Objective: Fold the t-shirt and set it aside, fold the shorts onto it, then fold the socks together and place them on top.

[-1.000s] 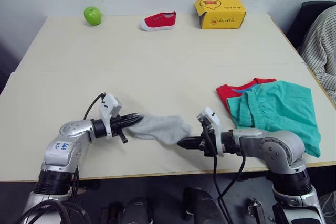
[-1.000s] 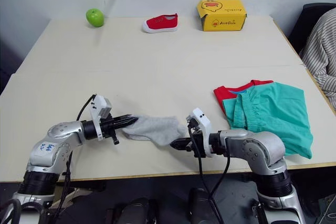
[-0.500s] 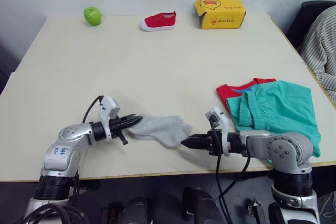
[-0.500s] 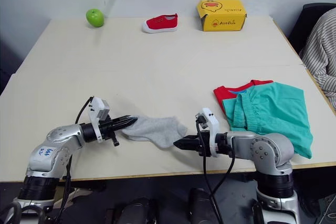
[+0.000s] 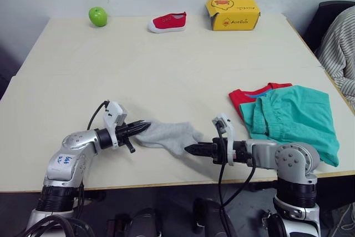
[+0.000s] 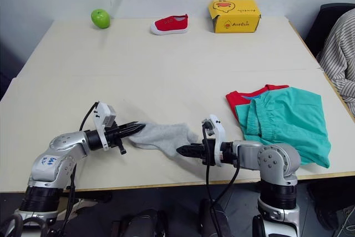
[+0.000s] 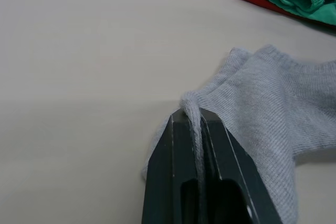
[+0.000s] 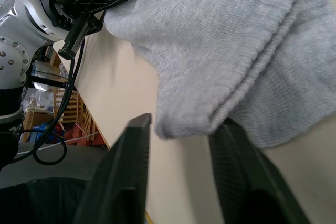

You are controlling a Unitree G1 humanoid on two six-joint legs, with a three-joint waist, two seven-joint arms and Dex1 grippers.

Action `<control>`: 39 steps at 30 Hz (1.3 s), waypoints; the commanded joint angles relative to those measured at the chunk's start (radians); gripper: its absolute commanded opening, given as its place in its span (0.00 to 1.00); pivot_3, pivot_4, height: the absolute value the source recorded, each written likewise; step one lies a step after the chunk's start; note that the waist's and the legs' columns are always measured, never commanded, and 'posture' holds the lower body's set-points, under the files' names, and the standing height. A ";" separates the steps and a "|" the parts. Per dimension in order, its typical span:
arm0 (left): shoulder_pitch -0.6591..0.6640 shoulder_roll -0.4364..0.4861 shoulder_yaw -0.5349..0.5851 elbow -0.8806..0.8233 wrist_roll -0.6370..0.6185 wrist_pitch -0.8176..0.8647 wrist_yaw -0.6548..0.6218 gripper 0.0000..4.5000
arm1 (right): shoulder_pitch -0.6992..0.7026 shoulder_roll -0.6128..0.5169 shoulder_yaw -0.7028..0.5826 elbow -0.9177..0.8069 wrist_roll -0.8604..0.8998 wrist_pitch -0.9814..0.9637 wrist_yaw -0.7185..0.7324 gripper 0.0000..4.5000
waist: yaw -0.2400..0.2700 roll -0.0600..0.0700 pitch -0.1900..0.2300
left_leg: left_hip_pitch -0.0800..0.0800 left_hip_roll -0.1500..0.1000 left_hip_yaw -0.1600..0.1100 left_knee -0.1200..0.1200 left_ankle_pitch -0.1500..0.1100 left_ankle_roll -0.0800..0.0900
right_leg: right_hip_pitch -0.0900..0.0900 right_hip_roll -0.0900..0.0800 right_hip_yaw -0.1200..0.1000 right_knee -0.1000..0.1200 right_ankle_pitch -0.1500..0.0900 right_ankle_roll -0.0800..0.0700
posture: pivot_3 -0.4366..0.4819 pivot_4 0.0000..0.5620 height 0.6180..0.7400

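Pinching one end of the socks (image 5: pixel 169 136), your left gripper (image 5: pixel 143 125) was clamped on a fold of grey knit. Your right gripper (image 6: pixel 182 150), at the socks' other end, had its fingers (image 8: pixel 128 182) parted around the nearest corner, not closed on it. The socks lay flat beside the shorts (image 5: pixel 294 119), which sat on the t-shirt (image 5: pixel 250 94). The knit looked light, limp and prone to slipping apart, so you likely needed to grip both layers at that corner.
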 commanded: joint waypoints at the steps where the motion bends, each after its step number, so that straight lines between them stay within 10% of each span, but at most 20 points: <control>1: 0.000 0.000 0.021 -0.033 -0.009 -0.021 -0.001 0.00 | -0.008 -0.020 -0.022 -0.026 0.035 0.003 0.017 0.05 | 0.000 0.000 0.000 | 0.000 0.000 0.000 0.000 0.000 0.000 | 0.000 0.000 0.000 0.000 0.000 0.000 | 0.48 0.27 1.00; 34: 0.220 -0.146 0.055 -0.212 -0.017 -0.089 0.186 0.00 | -0.116 -0.271 0.159 0.173 -0.018 -0.240 0.190 0.01 | 0.001 0.000 0.000 | -0.001 0.000 0.001 0.000 0.000 0.000 | -0.002 -0.001 0.001 -0.002 0.000 0.000 | 0.48 0.27 1.00; 39: 0.225 -0.133 0.062 -0.207 0.001 -0.100 0.185 0.30 | -0.107 -0.296 0.181 0.191 -0.021 -0.240 0.226 0.10 | 0.001 0.000 0.000 | -0.001 0.000 0.001 0.000 0.000 0.000 | -0.003 -0.001 0.001 -0.002 0.000 0.000 | 0.48 0.27 1.00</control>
